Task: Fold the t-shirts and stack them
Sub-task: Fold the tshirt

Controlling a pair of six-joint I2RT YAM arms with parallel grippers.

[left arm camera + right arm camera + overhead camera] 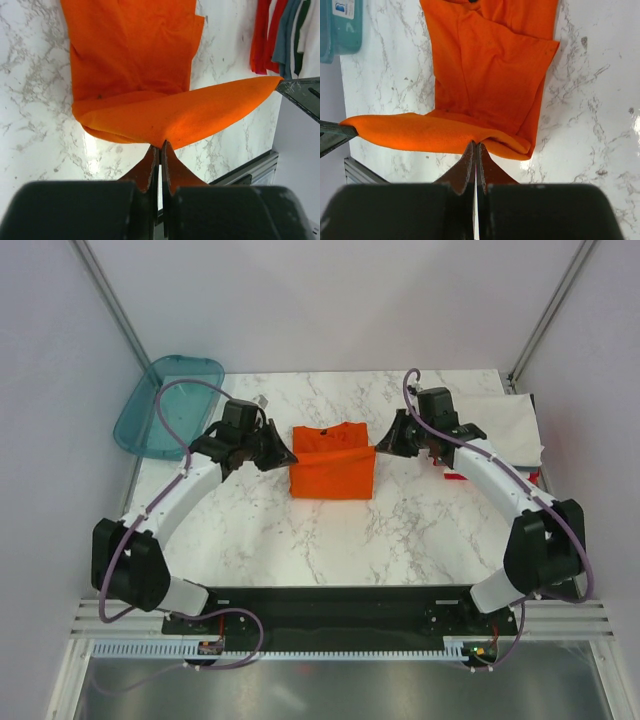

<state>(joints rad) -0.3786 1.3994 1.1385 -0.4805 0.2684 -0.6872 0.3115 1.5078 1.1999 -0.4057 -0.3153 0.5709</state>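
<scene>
The orange t-shirt (332, 472) lies partly folded in the middle of the marble table. My left gripper (284, 454) is shut on its left end and my right gripper (386, 444) on its right end. In the left wrist view my left gripper (161, 145) pinches a raised folded edge of the orange t-shirt (135, 60), which stretches across to the other gripper's tip. In the right wrist view my right gripper (475, 145) pinches the same edge of the orange t-shirt (490, 75). A stack of folded t-shirts (503, 426), white on top, lies at the right edge; its red and grey layers show in the left wrist view (280, 35).
A teal translucent tray (165, 405) hangs over the table's far left corner and shows in the right wrist view (340, 25). White walls enclose the back and sides. The table (300, 540) has a metal rail along its near edge.
</scene>
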